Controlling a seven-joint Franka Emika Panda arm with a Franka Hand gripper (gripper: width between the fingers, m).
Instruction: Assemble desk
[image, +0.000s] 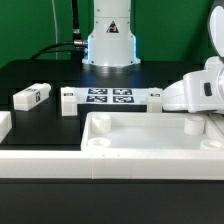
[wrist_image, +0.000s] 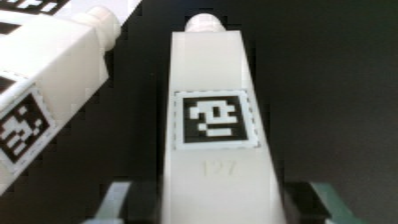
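In the wrist view a long white leg with a square black-and-white tag lies on the black table, and my gripper straddles its near end. Both fingers stand beside the leg, and the jaws are closed on it. A second tagged white leg lies close alongside. In the exterior view the gripper is low at the right, behind the desk top, a wide rimmed white tray in the foreground. The leg between the fingers is hidden there.
The marker board lies in the middle of the table in front of the robot base. Two more tagged legs lie to the exterior view's left of it. A white part shows at the left edge.
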